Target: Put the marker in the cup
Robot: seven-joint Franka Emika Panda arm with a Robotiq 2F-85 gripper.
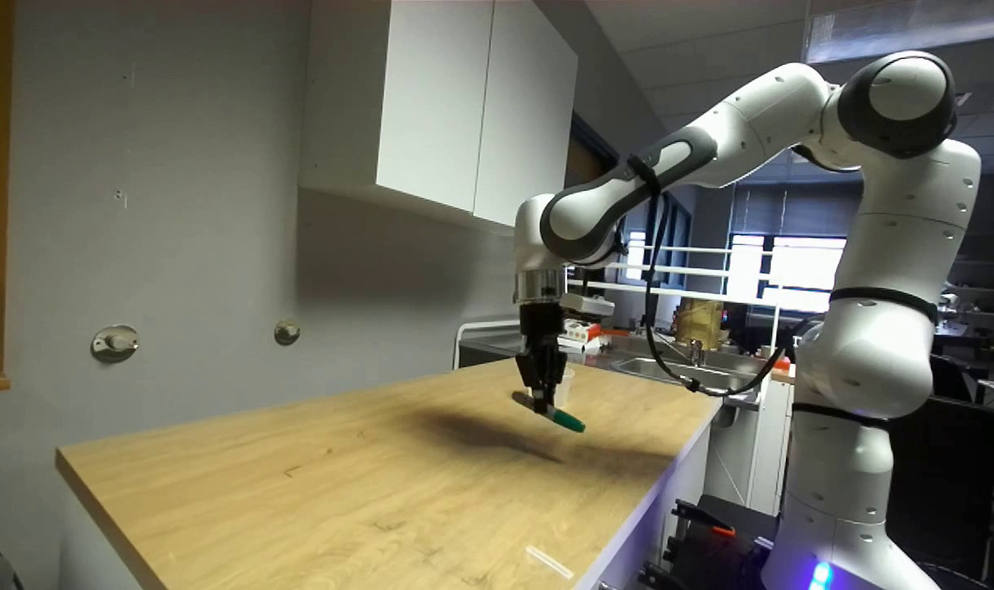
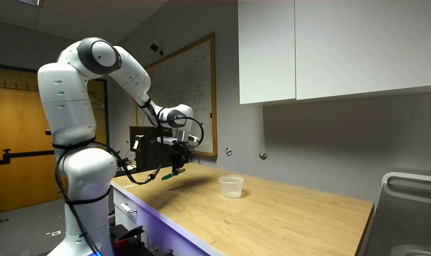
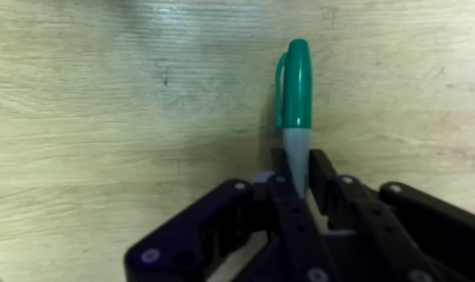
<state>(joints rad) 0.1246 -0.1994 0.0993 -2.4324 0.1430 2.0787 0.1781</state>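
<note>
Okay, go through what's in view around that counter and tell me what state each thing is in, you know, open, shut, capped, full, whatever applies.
Marker: capped, held above the counter
Hand: closed on the marker
Cup: upright, open-topped, looks empty
Cupboard: doors shut
Drawer: looks shut
Base light: glowing blue

No text, label, brand, number or sign readable. Whiteboard [image 2: 187,85] beyond tabletop [image 2: 290,209] in exterior view: faint marks [image 2: 198,59], illegible. Red-and-white box [image 1: 578,331] past tabletop's sink-side end, in exterior view: print too small.
</note>
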